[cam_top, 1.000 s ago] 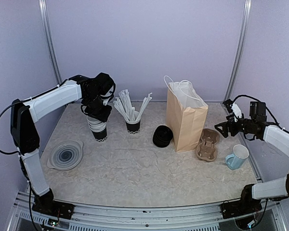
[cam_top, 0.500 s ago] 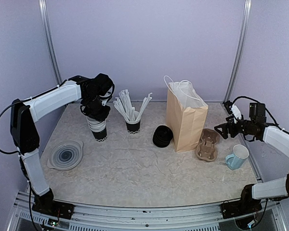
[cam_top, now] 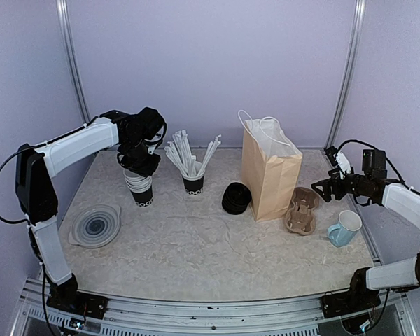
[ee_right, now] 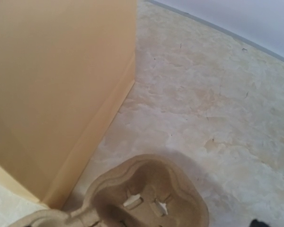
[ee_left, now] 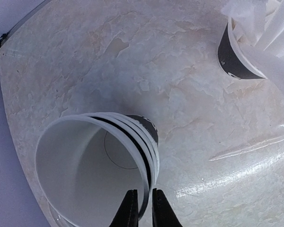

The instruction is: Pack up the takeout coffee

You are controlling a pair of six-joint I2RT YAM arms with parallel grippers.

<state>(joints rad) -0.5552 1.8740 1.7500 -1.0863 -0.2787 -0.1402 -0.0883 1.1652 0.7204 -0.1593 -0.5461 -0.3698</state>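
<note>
On the pale marbled table [cam_top: 217,245] I count one stack of black cups [cam_top: 143,187] with white rims at back left, at least three rims nested as seen from the left wrist. There is one more black cup [cam_top: 193,185] crammed with white-wrapped straws just to the right of the stack. Near the left front sits one grey dish [cam_top: 96,225] with rings. At centre is one squat black round item [cam_top: 236,198], apparently stacked lids, number not countable. One tan paper bag [cam_top: 269,175] stands upright beside it with its mouth open. To the right of the bag lies one brown pulp cup carrier [cam_top: 302,210], close against the bag's base, and nearer the right front stands one pale blue mug [cam_top: 345,228]. A finished, lidded takeout coffee cannot be made out in any view. The left gripper [ee_left: 145,210] sits over the stack with its fingers [ee_left: 130,208] nearly pressed together. They are closing around the wall of the top cup [ee_left: 85,161], one finger inside the white interior and the other outside the rim. The right gripper [cam_top: 327,187] hangs above the far right of the table, near the carrier and to the right of the bag. Its jaws are spread wide, holding and touching nothing; its wrist view looks down on the bag's side and one end of the carrier.
</note>
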